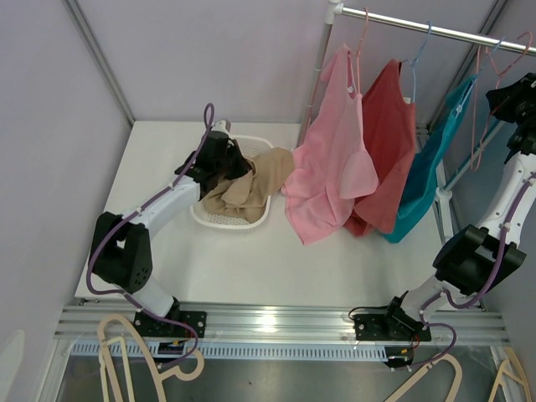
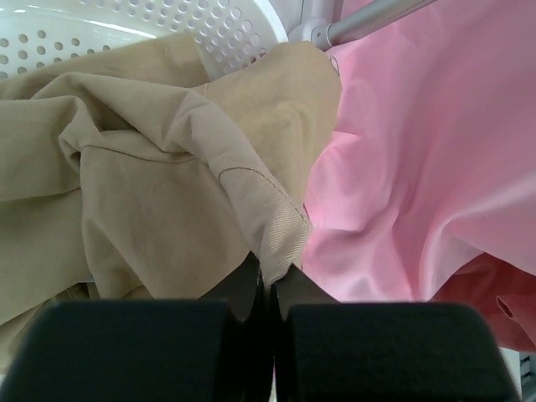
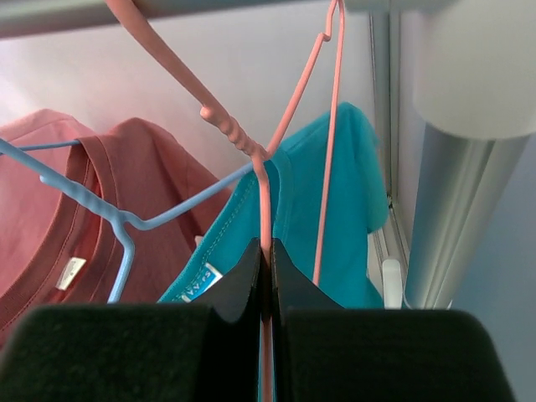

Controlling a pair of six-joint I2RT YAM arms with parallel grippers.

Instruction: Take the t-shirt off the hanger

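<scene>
A tan t-shirt lies bunched over the rim of a white perforated basket. My left gripper is shut on the shirt's ribbed edge, seen close in the left wrist view with the jaws pinched together on the cloth. At the far right, my right gripper is up by the rail and shut on the wire of a bare pink hanger; its jaws clamp the wire. That hanger hooks on the rail.
Pink, red and teal shirts hang on the rail, the teal one just behind my right fingers. A blue hanger carries the red shirt. The rail's post stands right. Spare hangers lie below the table.
</scene>
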